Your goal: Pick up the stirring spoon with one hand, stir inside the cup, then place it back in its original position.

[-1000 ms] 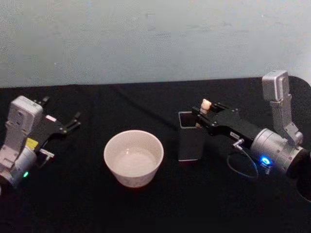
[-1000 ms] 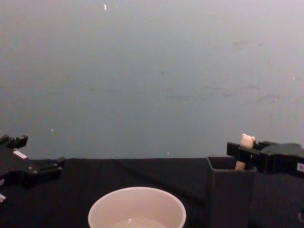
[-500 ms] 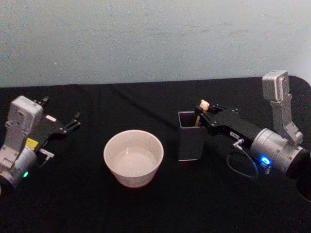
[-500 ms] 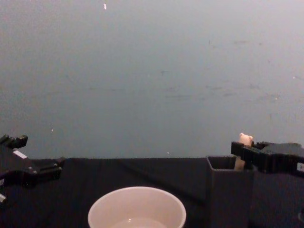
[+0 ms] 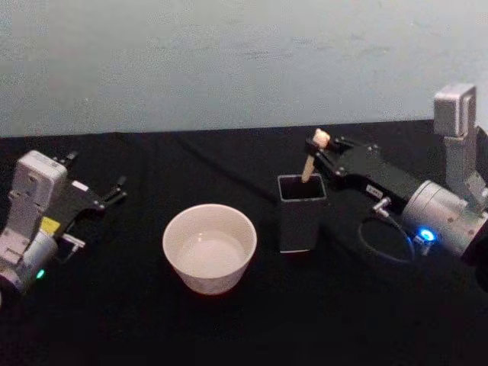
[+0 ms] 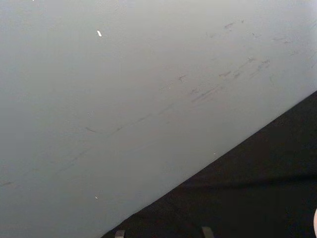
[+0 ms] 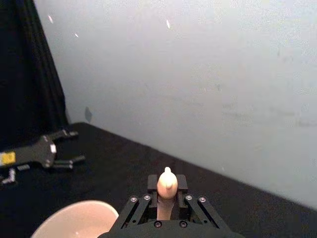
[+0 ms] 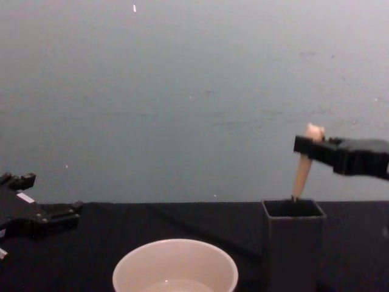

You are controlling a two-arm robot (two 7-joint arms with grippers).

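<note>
The right tool [image 5: 317, 152] pinches the slim cream stirring spoon [image 5: 306, 169] under its animal-head knob, tilted, its tip still inside the dark grey square holder box [image 5: 300, 225]. The wide round cream cup [image 5: 210, 248] stands beside it. The left tool [image 5: 116, 191] stays spread, far left above the black desk [image 5: 343, 320].

The black table [image 5: 229, 335] carries the cup [image 5: 210, 248] and, beside it, the holder box [image 5: 302, 223].

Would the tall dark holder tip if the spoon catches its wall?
Tall, narrow, thin-walled dark grey holder: probably light, may tip. Slim cream stirring spoon in right pincer leans, tip still inside: snagging possible. Left pincer idles aside.
</note>
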